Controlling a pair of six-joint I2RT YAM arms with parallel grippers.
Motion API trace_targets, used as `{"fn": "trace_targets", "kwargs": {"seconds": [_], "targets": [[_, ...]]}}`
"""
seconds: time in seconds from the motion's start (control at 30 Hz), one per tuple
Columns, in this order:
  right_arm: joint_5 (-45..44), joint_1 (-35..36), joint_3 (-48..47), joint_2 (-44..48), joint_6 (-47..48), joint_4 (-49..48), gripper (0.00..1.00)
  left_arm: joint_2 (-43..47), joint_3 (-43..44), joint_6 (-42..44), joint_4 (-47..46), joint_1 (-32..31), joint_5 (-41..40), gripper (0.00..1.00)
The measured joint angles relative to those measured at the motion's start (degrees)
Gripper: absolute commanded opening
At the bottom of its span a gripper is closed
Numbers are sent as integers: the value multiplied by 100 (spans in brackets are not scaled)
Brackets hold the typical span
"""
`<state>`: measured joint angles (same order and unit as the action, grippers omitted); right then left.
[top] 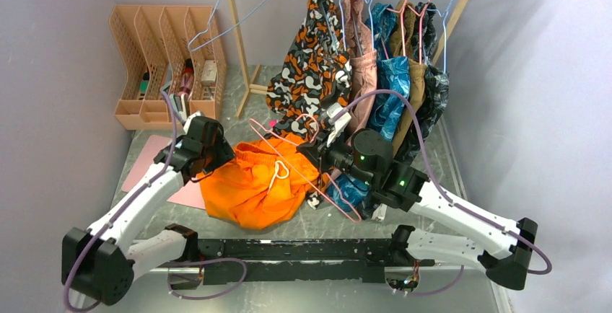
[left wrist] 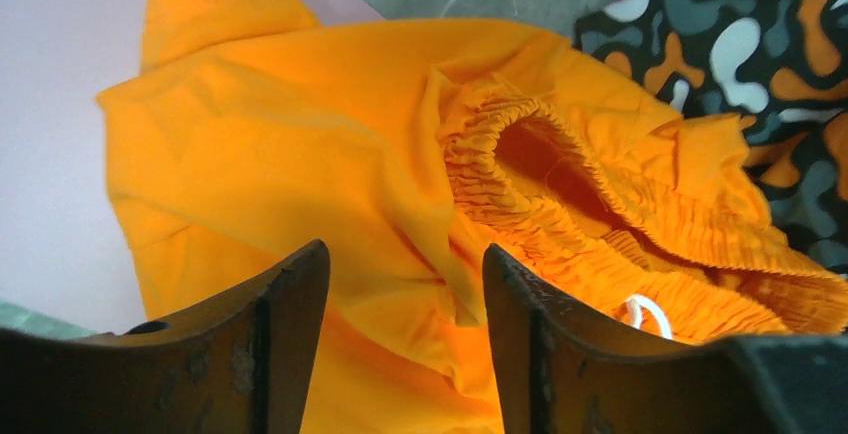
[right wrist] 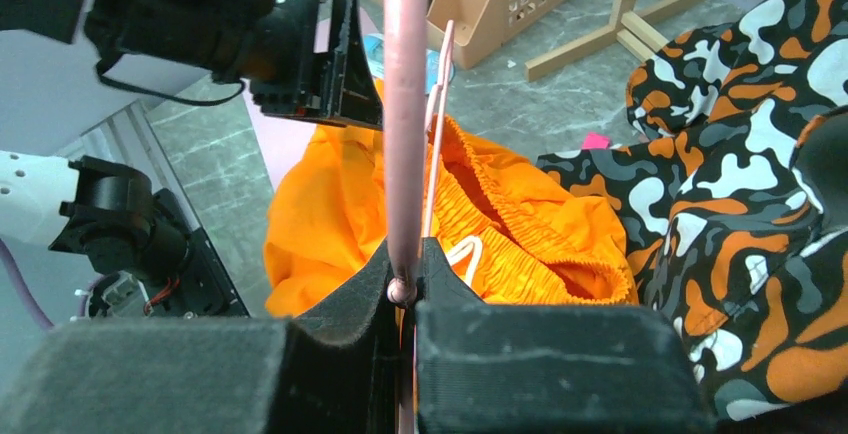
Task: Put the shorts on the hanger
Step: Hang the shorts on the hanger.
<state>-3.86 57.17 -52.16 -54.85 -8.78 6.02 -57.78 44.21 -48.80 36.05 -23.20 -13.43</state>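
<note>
The orange shorts (top: 249, 187) lie crumpled on the table, their gathered waistband and white drawstring (top: 280, 172) toward the back. My right gripper (top: 312, 151) is shut on the pink wire hanger (top: 303, 161) and holds it tilted above the waistband. In the right wrist view the hanger wire (right wrist: 405, 104) is pinched between the shut fingertips (right wrist: 405, 264) over the shorts (right wrist: 320, 204). My left gripper (top: 220, 156) is open at the shorts' left edge. In the left wrist view its fingers (left wrist: 405, 284) are spread just over the shorts' fabric (left wrist: 300, 154), beside the waistband opening (left wrist: 560, 164).
The orange-black-white patterned garment (top: 310, 68) hangs just behind the shorts, with other clothes on the wooden rack (top: 404, 60). A light-blue wire hanger (top: 238, 6) hangs at the upper left. A peach file organizer (top: 166, 60) stands at the back left. A pink mat (top: 155, 158) lies under my left arm.
</note>
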Motion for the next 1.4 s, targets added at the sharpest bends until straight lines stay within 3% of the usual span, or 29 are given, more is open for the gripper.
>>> {"fn": "trace_targets", "kwargs": {"seconds": [0.2,0.23,0.33,0.5,0.83,1.0,1.13,1.27,1.4], "targets": [[-7,0,101,319,9,50,0,-590,-2,192,-348,190,719,56],[-13,0,101,337,20,48,0,-612,-2,208,-402,190,780,51],[-22,0,101,310,42,55,0,-706,-2,304,-533,190,881,9],[2,0,101,258,74,66,0,-699,-2,496,-509,186,973,7],[15,0,101,214,199,70,0,684,39,422,520,44,852,7],[46,0,103,166,195,66,0,1257,-450,-433,957,-131,992,21],[63,0,127,170,188,31,0,1716,-885,-1021,1491,-136,1104,43],[90,0,221,192,160,0,0,1993,-686,-1261,1910,-136,1034,63],[109,0,295,192,144,-15,0,1661,76,-1255,2081,-138,793,65]]}}
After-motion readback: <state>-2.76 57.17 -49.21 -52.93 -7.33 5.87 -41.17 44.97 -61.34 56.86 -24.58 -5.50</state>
